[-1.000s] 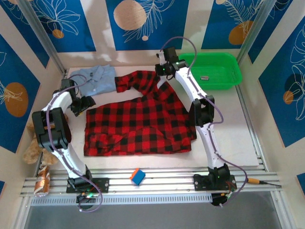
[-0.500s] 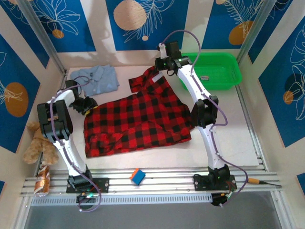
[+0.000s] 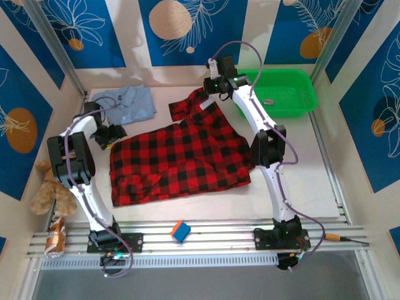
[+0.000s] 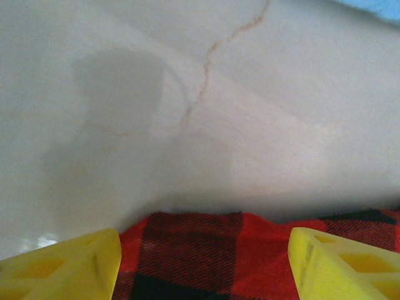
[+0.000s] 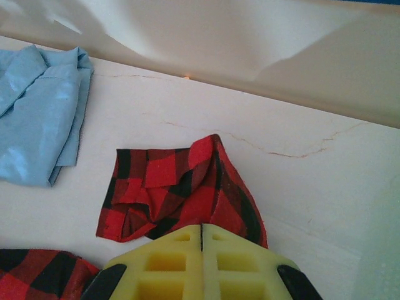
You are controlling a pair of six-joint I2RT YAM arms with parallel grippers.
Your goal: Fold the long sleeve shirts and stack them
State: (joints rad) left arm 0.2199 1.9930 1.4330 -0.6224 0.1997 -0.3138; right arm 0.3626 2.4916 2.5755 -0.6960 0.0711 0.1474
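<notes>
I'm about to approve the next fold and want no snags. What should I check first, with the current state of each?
1. Right gripper shut on the flannel shirt's sleeve: ok.
2. Left gripper gripping the flannel's edge: not ok, jaws open over the cloth.
3. Flannel lying flat: not ok, near-left corner rumpled.
4. Light blue shirt apart from the flannel: ok.
5. Only one layer pinched on the right: cannot tell.
</notes>
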